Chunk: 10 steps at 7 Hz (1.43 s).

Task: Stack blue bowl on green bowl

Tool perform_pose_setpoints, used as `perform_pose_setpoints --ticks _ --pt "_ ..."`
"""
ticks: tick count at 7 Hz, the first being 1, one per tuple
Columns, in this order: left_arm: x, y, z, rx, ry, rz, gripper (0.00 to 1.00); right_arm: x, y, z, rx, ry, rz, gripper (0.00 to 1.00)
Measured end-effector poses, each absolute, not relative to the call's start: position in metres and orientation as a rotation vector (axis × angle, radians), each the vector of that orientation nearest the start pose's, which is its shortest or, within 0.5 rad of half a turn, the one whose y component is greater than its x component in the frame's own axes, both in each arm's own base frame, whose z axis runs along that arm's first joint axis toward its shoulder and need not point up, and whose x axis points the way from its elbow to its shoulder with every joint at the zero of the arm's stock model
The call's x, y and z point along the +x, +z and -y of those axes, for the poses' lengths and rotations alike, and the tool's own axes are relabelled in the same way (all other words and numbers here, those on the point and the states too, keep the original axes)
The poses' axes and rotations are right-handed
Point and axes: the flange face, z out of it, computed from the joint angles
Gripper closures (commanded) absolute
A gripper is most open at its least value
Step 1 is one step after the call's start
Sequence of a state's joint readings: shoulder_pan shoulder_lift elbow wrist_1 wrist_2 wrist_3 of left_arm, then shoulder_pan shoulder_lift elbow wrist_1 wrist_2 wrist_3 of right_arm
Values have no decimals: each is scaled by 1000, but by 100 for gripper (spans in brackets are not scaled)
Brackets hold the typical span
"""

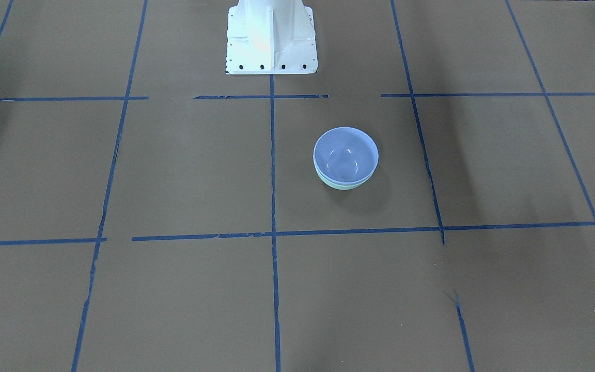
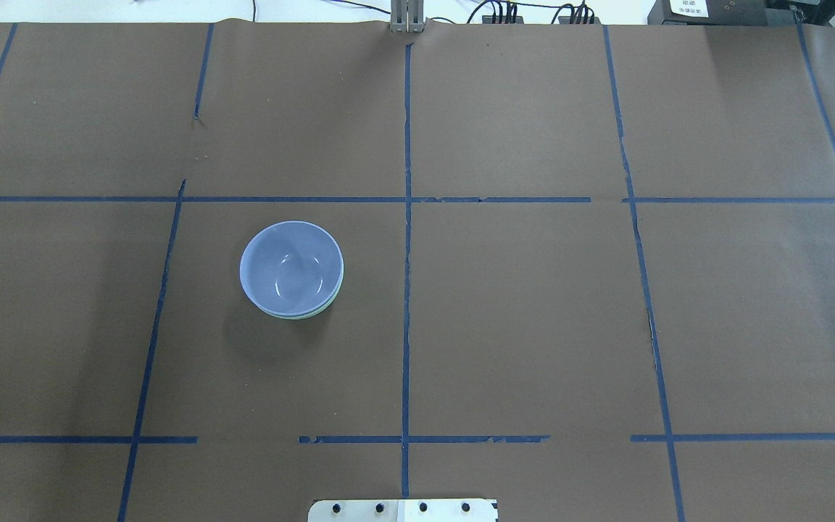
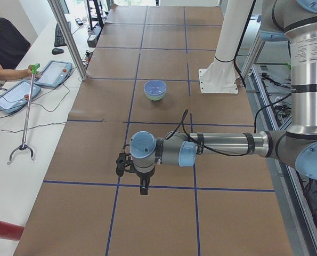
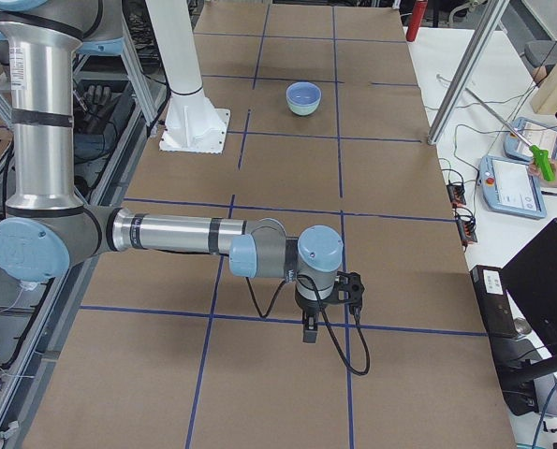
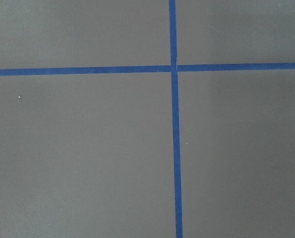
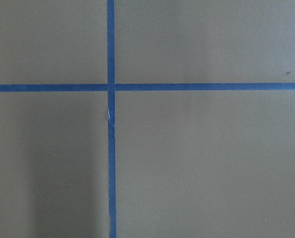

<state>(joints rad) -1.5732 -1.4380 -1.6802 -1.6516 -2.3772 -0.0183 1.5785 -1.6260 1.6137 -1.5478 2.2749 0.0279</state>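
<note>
Blue bowl [image 2: 291, 267] sits nested in green bowl [image 1: 344, 185], whose rim peeks out at one edge, inside a taped square [image 2: 406, 326]. Left gripper [image 3: 141, 186] and right gripper [image 4: 308, 332] hang well apart from them; can't tell the jaw state of either.

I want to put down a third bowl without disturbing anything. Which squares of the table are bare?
The tape squares right of the centre line in the overhead view, except the bottom one with part of the white post's foot plate, are bare table, as is the one left of the bowls. Occupied: the blue bowl nested in the green bowl, and the white post's foot plate.
</note>
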Motion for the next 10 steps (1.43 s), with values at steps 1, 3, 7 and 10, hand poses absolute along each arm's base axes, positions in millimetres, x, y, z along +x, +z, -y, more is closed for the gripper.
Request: perform_pose_setpoints --ticks 1,3,7,10 --pt "-63 656 439 48 2 -805 0 72 667 469 3 31 704 0" --pt "-64 655 438 50 2 -804 0 72 667 469 3 30 704 0" --pt "-65 659 439 47 0 -782 0 72 666 469 3 30 704 0" --pt "-66 661 439 42 -3 -772 0 72 667 469 3 30 704 0"
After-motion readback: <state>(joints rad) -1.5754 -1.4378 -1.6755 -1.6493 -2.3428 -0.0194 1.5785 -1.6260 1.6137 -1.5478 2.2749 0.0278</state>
